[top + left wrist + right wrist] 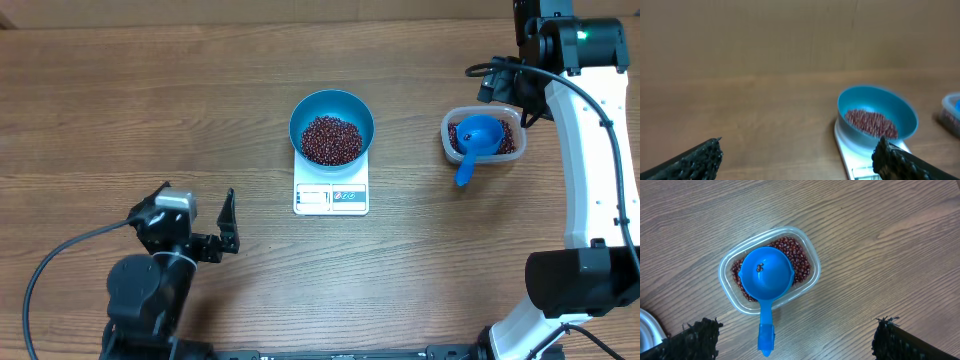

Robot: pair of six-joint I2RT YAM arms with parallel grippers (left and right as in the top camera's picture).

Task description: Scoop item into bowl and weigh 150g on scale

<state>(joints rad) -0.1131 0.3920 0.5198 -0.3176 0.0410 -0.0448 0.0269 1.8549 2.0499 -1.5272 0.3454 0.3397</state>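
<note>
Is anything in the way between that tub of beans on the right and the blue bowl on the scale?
Nothing visible. Only bare table lies between the tub and the bowl on the scale. The scoop rests in the tub, and the right gripper above it is open and empty.

Wooden table (120, 100) seen from above. At centre, a round blue bowl (345, 100) of dark red beans (331, 140) sits on a small white scale (331, 197), whose display edge shows below it. To the right, well apart, a clear tub (446, 130) of beans holds a bright blue scoop (478, 135) – handle over the rim. The left gripper (195, 200) moves in the air low-left, jaws wide and empty; the right gripper (505, 85) hangs just beyond the tub.
</note>
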